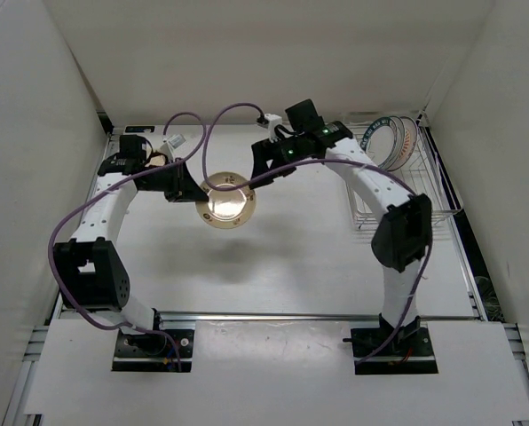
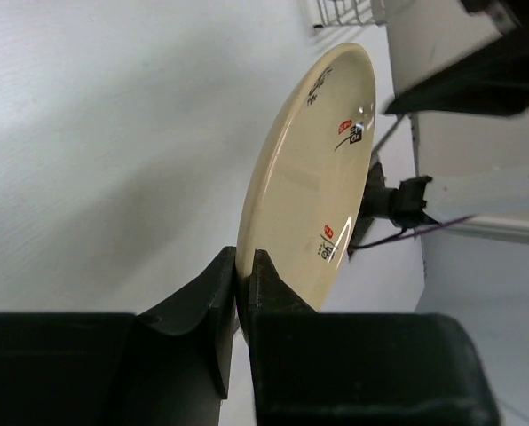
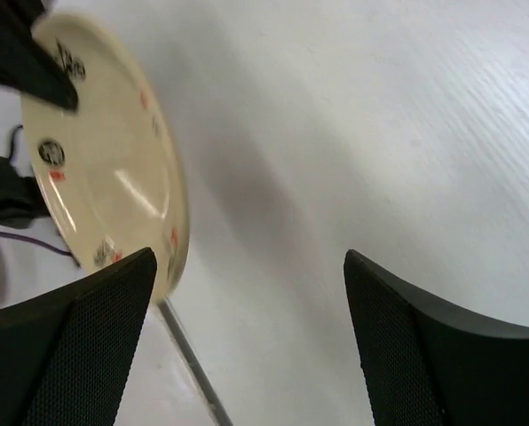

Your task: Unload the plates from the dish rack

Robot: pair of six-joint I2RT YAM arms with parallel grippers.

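Note:
The tan plate [image 1: 225, 206] hangs above the middle of the table, face up, with small red and black marks on it. My left gripper [image 1: 192, 191] is shut on its left rim; the left wrist view shows the plate [image 2: 309, 195] pinched between the fingers of that gripper [image 2: 244, 266]. My right gripper [image 1: 260, 167] is open and empty, just right of the plate and apart from it. In the right wrist view the plate [image 3: 105, 160] lies beside the left finger of the open gripper [image 3: 248, 257]. The dish rack [image 1: 362, 217] stands at the far right. It holds the lettered-rim plate [image 1: 382, 142] and the orange-red patterned plate [image 1: 408, 140] upright.
White walls close in the table on the left, back and right. Purple cables [image 1: 202, 142] loop over both arms above the table's far half. A metal rail [image 1: 264, 316] runs along the near edge. A corner of the rack [image 2: 344, 11] shows at the top of the left wrist view.

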